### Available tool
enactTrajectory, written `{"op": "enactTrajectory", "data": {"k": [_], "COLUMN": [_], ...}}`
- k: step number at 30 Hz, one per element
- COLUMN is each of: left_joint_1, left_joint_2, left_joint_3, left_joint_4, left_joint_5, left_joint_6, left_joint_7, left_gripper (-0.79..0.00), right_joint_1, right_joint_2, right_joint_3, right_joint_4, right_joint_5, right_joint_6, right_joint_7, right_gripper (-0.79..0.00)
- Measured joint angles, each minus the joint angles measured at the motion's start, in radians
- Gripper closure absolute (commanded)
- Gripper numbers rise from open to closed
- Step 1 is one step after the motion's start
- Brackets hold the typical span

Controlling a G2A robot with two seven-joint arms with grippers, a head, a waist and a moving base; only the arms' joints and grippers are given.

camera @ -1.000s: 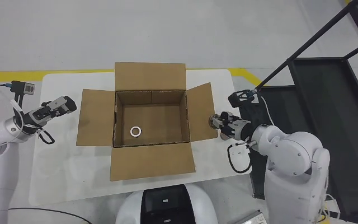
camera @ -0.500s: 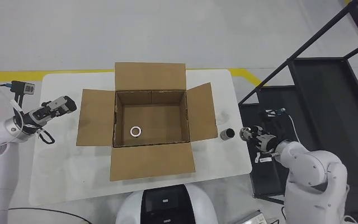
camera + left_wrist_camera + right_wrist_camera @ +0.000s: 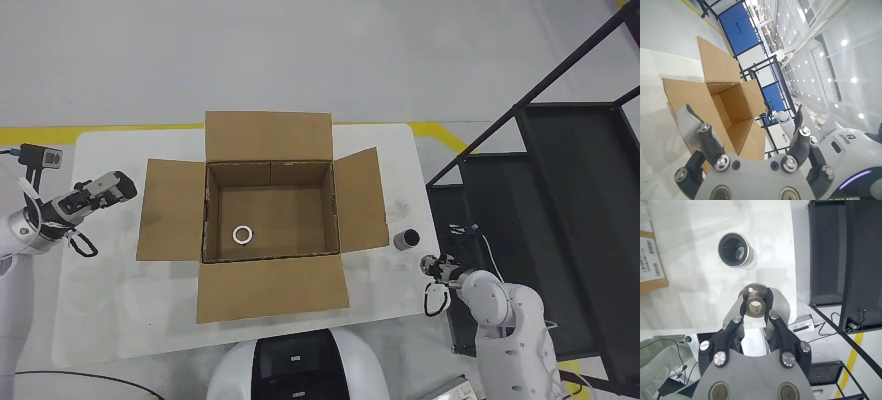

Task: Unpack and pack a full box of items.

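Observation:
An open cardboard box (image 3: 270,215) stands mid-table with a small white ring (image 3: 242,235) on its floor. To the right of the box a short metal cylinder (image 3: 407,240) stands on the table, its dark hollow top facing up (image 3: 734,251). My right gripper (image 3: 432,266) hangs at the table's right edge, just nearer the front than the cylinder. It is shut on a brass flanged bushing (image 3: 755,306). Left of the box, my left gripper (image 3: 110,188) is open with nothing between its fingers (image 3: 689,121). The box (image 3: 725,106) lies ahead of it.
The box's four flaps lie spread outward over the white table (image 3: 110,300). A black metal rack (image 3: 560,200) stands close against the table's right side. A labelled box corner (image 3: 651,262) lies left of the cylinder in the right wrist view.
My right arm has drawn back from the box's right flap to the table's right edge. The metal cylinder now stands uncovered beside the flap. The left arm has kept still.

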Motion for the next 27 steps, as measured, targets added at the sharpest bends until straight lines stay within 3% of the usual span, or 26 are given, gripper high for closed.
{"op": "enactTrajectory", "data": {"k": [9,16,18,19,27], "left_joint_1": [0.000,0.000,0.000,0.000,0.000], "left_joint_2": [0.000,0.000,0.000,0.000,0.000], "left_joint_3": [0.000,0.000,0.000,0.000,0.000], "left_joint_4": [0.000,0.000,0.000,0.000,0.000], "left_joint_5": [0.000,0.000,0.000,0.000,0.000], "left_joint_6": [0.000,0.000,0.000,0.000,0.000], "left_joint_7": [0.000,0.000,0.000,0.000,0.000], "left_gripper": [-0.785,-0.785,-0.785,-0.785,-0.785], "right_joint_1": [0.109,0.154,0.156,0.157,0.155], "right_joint_2": [0.008,0.013,0.014,0.014,0.018], "right_joint_3": [-0.060,-0.092,-0.097,-0.100,-0.093], "right_joint_4": [0.196,0.258,0.265,0.269,0.259], "right_joint_5": [-0.067,-0.088,-0.090,-0.091,-0.035], "right_joint_6": [0.069,0.100,0.110,0.116,0.165], "right_joint_7": [-0.062,-0.077,-0.075,-0.072,-0.053], "right_gripper": [0.000,0.000,-0.751,-0.785,-0.785]}}
